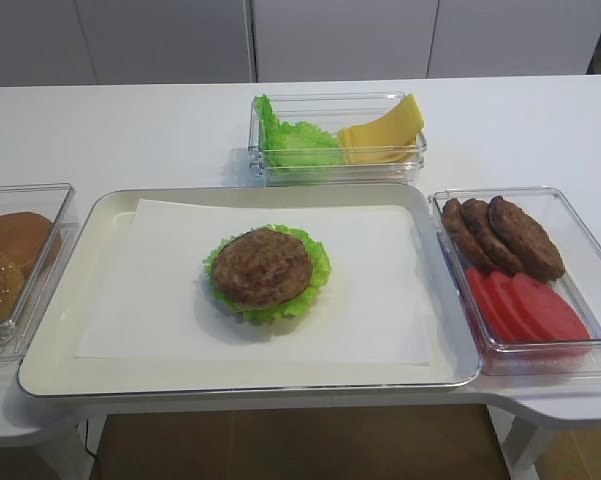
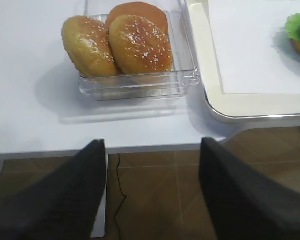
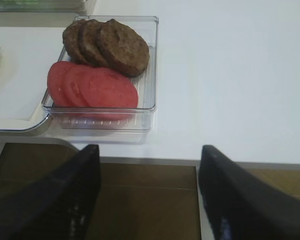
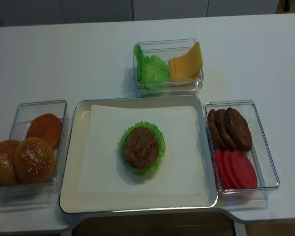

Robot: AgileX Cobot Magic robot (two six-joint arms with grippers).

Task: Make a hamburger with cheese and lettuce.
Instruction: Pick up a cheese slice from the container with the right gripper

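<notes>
The hamburger [image 1: 263, 268] lies in the middle of the paper-lined tray [image 1: 60, 330]: a round brown patty on top of the lettuce [image 1: 320, 265], whose frilly green edge rings it. It also shows in the realsense view [image 4: 141, 147], and its edge shows in the left wrist view [image 2: 299, 35]. Yellow cheese slices [image 1: 382, 130] lean in a pile in the back container; no single slice lies apart from it. My left gripper [image 2: 152, 150] is open and empty, off the table's front edge below the buns. My right gripper [image 3: 150, 150] is open and empty, off the front edge below the tomato box.
A clear box of sesame buns [image 1: 10, 260] stands left of the tray. A clear box with dark patties [image 1: 505, 235] and tomato slices [image 1: 525, 305] stands right of it. The back container also holds loose lettuce leaves [image 1: 295, 140].
</notes>
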